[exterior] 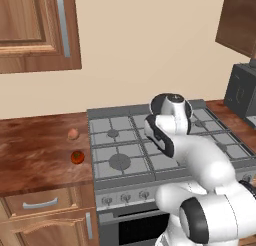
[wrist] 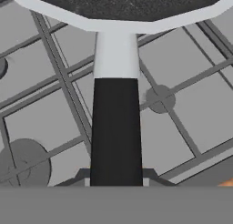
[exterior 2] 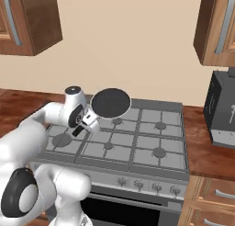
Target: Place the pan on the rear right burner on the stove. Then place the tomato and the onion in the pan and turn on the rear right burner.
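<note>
The black pan (exterior 2: 110, 103) hangs in the air over the left-middle rear of the stove (exterior 2: 137, 142), with my gripper (exterior 2: 86, 124) shut on its handle. In the hand view the handle (wrist: 116, 127) runs up from between the fingertips of the gripper (wrist: 116, 176) to the pan's grey rim (wrist: 123, 22). The rear right burner (exterior 2: 160, 126) sits bare under its grate, well to the right of the pan. On the wooden counter left of the stove (exterior: 120, 140) lie the tomato (exterior: 77, 157) and, behind it, the onion (exterior: 73, 134).
A dark appliance (exterior 2: 222, 110) stands on the counter right of the stove. Wall cabinets (exterior: 35, 30) hang above the left counter (exterior: 30, 155), and another cabinet (exterior 2: 218, 27) at the upper right. A row of knobs (exterior 2: 147, 185) lines the stove's front.
</note>
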Robot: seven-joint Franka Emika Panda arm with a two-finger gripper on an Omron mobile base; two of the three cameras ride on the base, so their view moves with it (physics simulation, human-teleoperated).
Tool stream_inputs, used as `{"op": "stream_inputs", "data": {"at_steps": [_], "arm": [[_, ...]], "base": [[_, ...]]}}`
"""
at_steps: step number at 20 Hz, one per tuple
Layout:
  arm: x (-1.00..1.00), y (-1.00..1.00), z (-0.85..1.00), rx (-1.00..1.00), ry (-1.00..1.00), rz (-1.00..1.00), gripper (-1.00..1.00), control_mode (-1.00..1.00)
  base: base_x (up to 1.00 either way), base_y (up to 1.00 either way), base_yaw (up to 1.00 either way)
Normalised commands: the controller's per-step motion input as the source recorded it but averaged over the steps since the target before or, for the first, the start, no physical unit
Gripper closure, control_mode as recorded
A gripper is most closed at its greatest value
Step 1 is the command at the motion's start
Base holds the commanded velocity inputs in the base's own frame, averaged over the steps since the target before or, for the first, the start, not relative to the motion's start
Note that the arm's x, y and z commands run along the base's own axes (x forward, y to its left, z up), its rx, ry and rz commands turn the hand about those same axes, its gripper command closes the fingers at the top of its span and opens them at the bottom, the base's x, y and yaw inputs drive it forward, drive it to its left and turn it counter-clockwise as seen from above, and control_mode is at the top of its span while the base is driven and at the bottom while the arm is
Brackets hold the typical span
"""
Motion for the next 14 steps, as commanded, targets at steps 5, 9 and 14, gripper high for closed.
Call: {"op": "stream_inputs", "data": {"at_steps": [5,9,14], "arm": [[0.18,-0.59,0.2,0.0,0.1,-0.27,1.0,-1.0],[0.25,-0.62,0.02,0.0,0.12,-0.22,1.0,-1.0],[0.27,-0.64,0.0,0.0,0.12,-0.14,1.0,-1.0]], "base": [[0.0,0.0,0.0],[0.0,0.0,0.0],[0.0,0.0,0.0]]}}
